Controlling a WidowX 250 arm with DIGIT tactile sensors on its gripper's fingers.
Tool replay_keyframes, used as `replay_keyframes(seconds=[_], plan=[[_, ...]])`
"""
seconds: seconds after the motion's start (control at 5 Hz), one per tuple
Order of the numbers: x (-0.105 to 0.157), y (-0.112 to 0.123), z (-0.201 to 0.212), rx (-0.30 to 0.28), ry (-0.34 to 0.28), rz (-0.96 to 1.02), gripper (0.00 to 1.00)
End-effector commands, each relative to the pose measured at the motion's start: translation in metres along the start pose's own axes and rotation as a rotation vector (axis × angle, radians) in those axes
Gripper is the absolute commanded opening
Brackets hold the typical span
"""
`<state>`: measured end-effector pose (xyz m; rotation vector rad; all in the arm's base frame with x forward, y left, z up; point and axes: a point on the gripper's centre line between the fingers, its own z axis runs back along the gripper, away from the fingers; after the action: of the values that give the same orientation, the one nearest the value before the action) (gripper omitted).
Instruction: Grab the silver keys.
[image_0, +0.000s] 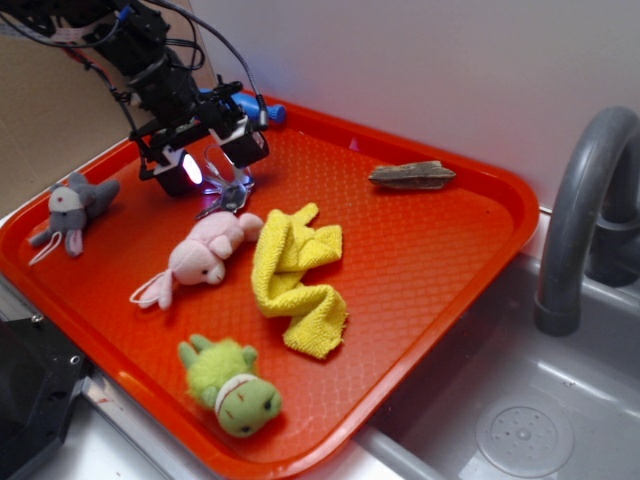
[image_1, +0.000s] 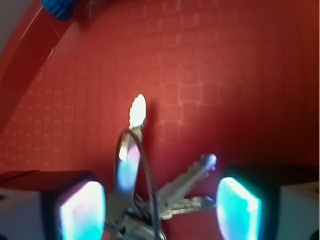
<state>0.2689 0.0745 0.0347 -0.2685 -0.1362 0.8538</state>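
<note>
One orange tray (image_0: 440, 250) is seen beside a sink. Three plush toys are counted on it: a grey one (image_0: 72, 206) at the left edge, a pink one (image_0: 205, 255) nearer the middle, and a green one (image_0: 232, 386) by the front edge. One yellow cloth (image_0: 292, 280) is laid beside the pink toy. The pincer (image_0: 212, 160) is held open near the tray's back left corner, with the silver keys (image_1: 150, 200) lying between its two lit pads (image_1: 82, 212); about three keys can be made out, though blurred. One wooden sliver (image_0: 411, 175) is placed near the back edge.
</note>
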Motion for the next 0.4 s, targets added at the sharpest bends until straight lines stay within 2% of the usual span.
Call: replay_keyframes(seconds=[0.0, 0.2], plan=[[-0.009, 0.004, 0.023, 0.004, 0.026, -0.076, 0.00], [-0.007, -0.004, 0.067, 0.030, 0.009, -0.215, 0.00]])
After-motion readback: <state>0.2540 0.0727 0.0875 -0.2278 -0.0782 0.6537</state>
